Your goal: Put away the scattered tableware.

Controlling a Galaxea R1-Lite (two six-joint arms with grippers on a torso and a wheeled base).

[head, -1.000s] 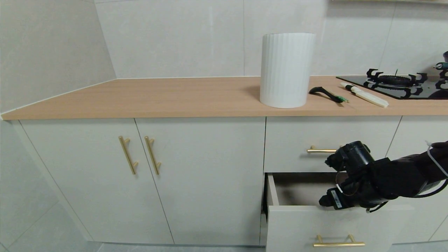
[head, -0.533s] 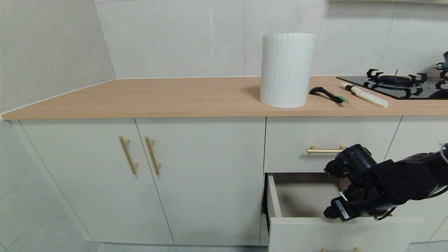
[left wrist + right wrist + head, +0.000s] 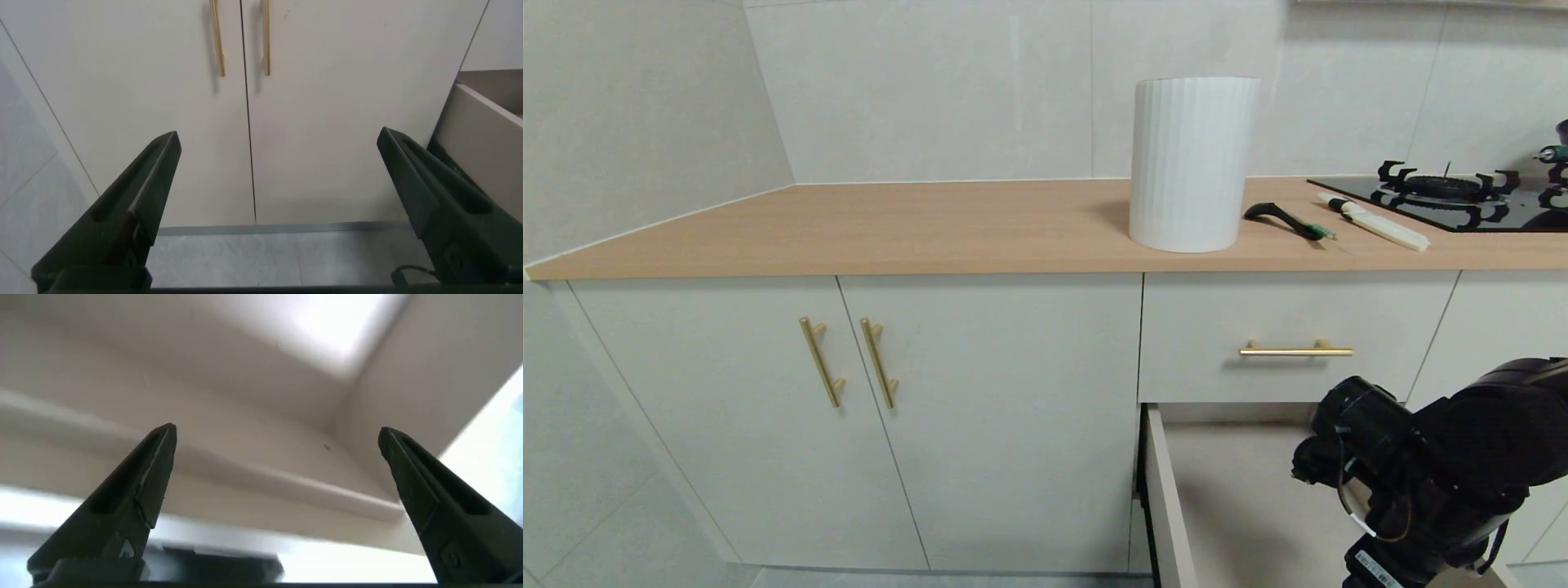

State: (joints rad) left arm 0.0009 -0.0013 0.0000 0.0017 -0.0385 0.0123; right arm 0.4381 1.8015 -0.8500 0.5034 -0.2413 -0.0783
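— Left gripper (image 3: 278,145), jaws wide apart, facing the cabinet doors (image 3: 245,98).
— On the countertop (image 3: 890,229), right of the white canister (image 3: 1191,163), near the front edge: black-handled utensil (image 3: 1286,219), then white knife (image 3: 1376,222).
— Right gripper (image 3: 276,434), jaws apart too, at the open drawer (image 3: 1165,490).

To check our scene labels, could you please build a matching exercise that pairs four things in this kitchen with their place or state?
Things:
1. white ribbed container
2. lower drawer
3. upper drawer
4. white knife

Places or states:
A. shut
B. open
C. lying flat beside the hob
D. standing upright on the counter

Pairs: 1-D, 2-B, 3-A, 4-C
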